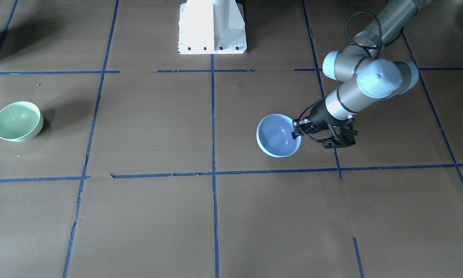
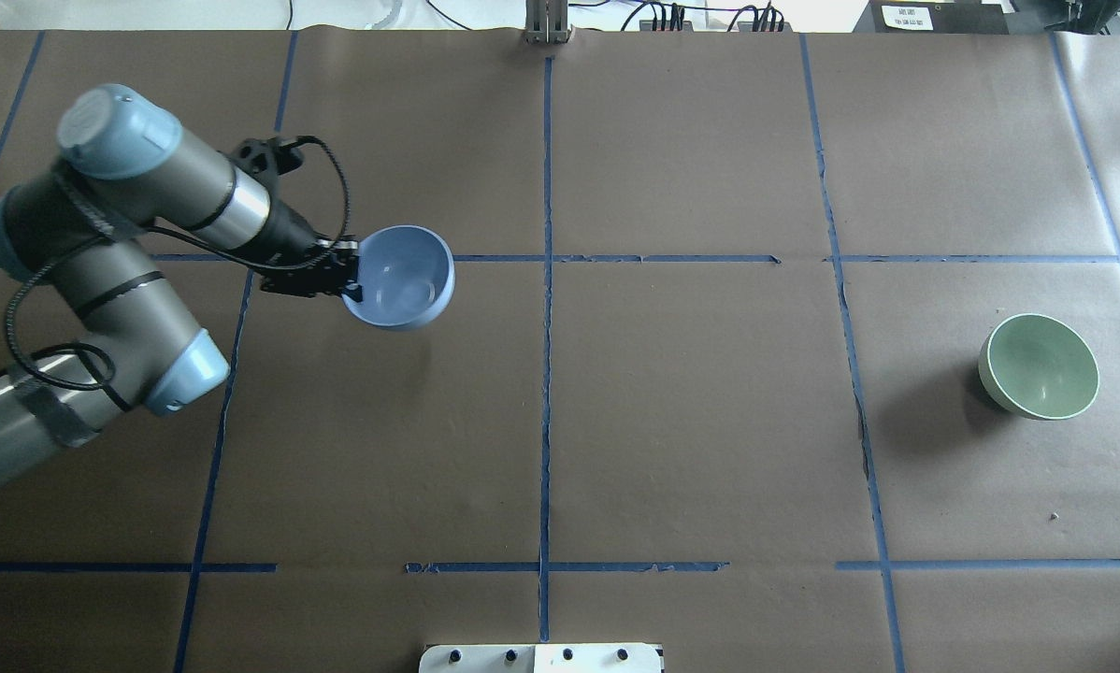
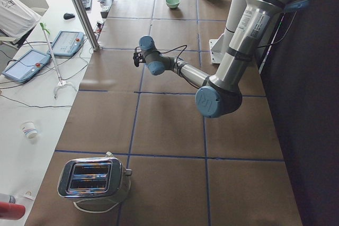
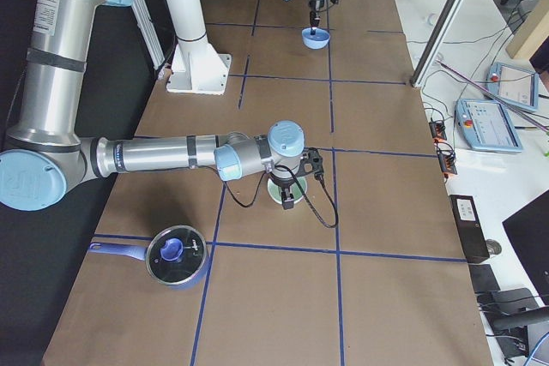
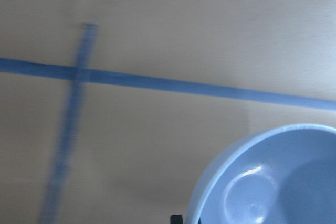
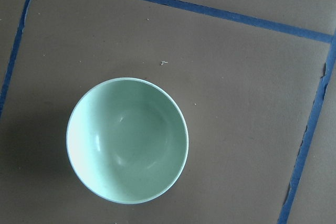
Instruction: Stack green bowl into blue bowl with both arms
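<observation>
One brown table (image 2: 691, 421) was gridded with blue tape (image 2: 546, 374). The left gripper (image 2: 351, 280) clamped the blue bowl (image 2: 403, 276) by its rim. The right gripper (image 4: 287, 201) gripped nothing.

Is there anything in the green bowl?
Empty. The right wrist camera looks straight down into the green bowl and shows only its bare, smooth inside.

Table (image 2: 710, 421): brown paper cover over the whole top, marked into large rectangles by blue tape lines (image 2: 547, 374). Green bowl (image 2: 1039, 365) stands upright and mouth up at the right of the overhead view, mid-height, alone inside one taped cell and casting a shadow to its left. White pedestal base (image 1: 212, 27) sits at top centre of the front-facing view; chrome toaster (image 3: 94, 178) at lower left of the left-side view; lidded blue saucepan (image 4: 176, 256) at lower left of the right-side view, on a tape line.
</observation>
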Controlling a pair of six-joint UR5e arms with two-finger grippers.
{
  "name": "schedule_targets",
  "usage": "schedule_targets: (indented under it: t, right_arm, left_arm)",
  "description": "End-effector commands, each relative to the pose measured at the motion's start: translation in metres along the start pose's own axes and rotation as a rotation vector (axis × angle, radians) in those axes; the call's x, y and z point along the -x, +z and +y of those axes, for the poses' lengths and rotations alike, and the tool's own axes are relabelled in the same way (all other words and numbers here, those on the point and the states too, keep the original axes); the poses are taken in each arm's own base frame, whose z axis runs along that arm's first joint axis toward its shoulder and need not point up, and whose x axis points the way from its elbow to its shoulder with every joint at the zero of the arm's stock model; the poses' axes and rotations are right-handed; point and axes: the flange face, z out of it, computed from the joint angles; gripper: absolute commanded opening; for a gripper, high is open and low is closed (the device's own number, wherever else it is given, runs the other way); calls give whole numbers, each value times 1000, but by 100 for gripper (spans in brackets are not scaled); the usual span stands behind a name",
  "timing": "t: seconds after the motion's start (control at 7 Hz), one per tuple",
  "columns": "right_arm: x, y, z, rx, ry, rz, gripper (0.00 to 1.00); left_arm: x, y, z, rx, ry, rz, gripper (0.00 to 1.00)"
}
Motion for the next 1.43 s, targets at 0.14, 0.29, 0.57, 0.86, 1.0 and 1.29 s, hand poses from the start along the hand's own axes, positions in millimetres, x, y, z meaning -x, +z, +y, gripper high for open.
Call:
schedule_targets:
  t: [0.14,0.29,0.57,0.86,1.0,1.29]
  right_arm:
    - [9,5,-6,7,-22,-4,100]
    - [12,5,-11,6,-31,-5,100]
    - [17,9,-13,13,-35,-7,100]
    - [28,15,-22,21,-3,-12,100]
    - [41,22,-29,30,39,-10,100]
    - [54,57,-31,-6,197,62,100]
  left_arm:
    - [-107,65,77,-87,34,-7,0]
    - [-107,78,82,-96,40,-20,0]
    - [-100,97,90,-120,47,-42,44]
    - [-107,81,86,-163,44,-15,100]
    - [-116,40,64,-207,7,34,100]
    - [-115,6,38,-261,-12,62,100]
